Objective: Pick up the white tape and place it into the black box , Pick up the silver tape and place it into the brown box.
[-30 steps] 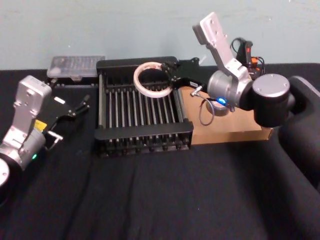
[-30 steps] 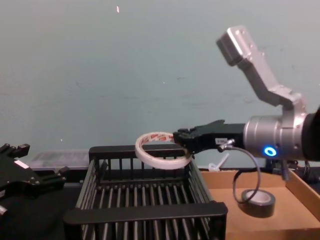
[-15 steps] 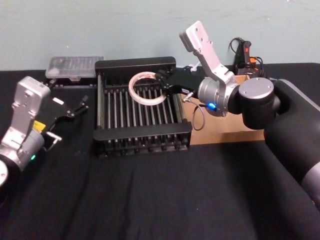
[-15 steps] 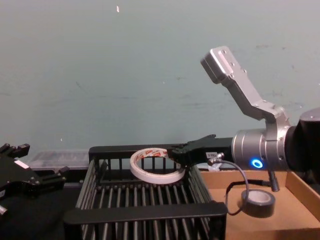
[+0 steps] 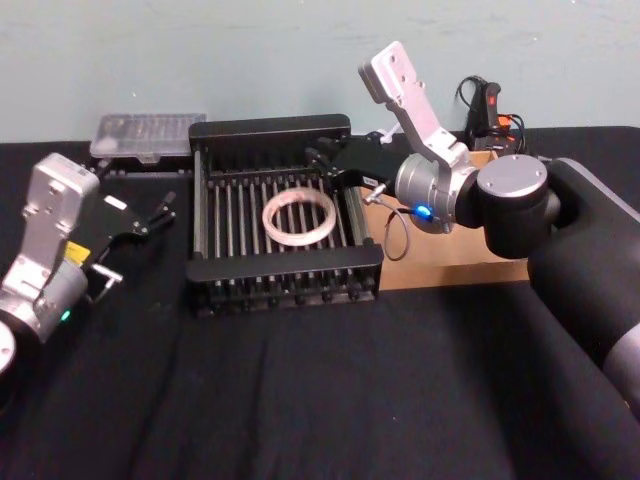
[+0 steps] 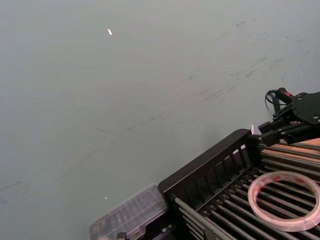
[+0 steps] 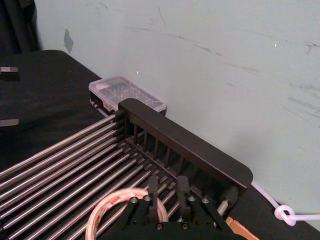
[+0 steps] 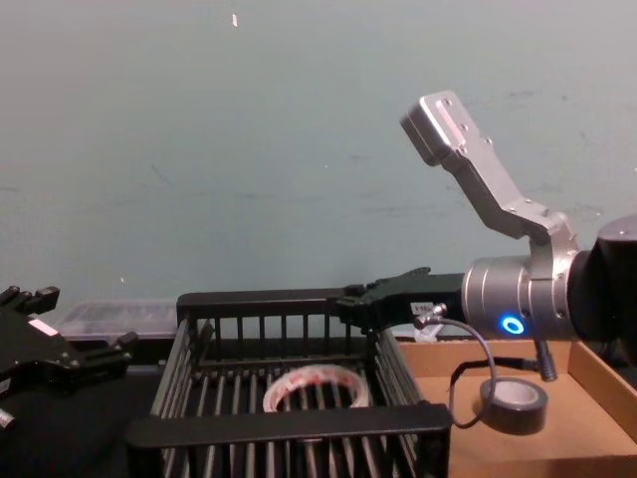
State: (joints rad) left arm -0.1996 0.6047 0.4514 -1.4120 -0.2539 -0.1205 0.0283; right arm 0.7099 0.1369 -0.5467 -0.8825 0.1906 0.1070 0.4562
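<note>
The white tape (image 5: 297,217) lies flat on the bars of the black box (image 5: 270,127), near the middle of its floor and a little toward the right wall, so the first half of the task looks done. The right gripper (image 5: 322,160) hangs above the box's far right corner, just over the rim, with nothing in it; in the right wrist view its fingers (image 7: 152,186) stand slightly apart, a narrow gap between them, and the tape ring sits below and clear of them. The right arm reaches across from the right side, its forearm roughly level over the far left part of the brown box (image 5: 450,262), the wrist pointing left toward the black box. The silver tape (image 8: 514,402) rests upright-flat on the floor of the brown box, already inside it, toward that box's left part in the chest view, partly under the arm's cable. Judging from this, the next move would be to draw the gripper back to the right and deal with the silver roll, which seems to need little or nothing since it already sits in its box. The left gripper (image 5: 150,213) is parked low over the table's left side, beside the black box's left wall, its jaws fully open and holding nothing.
</note>
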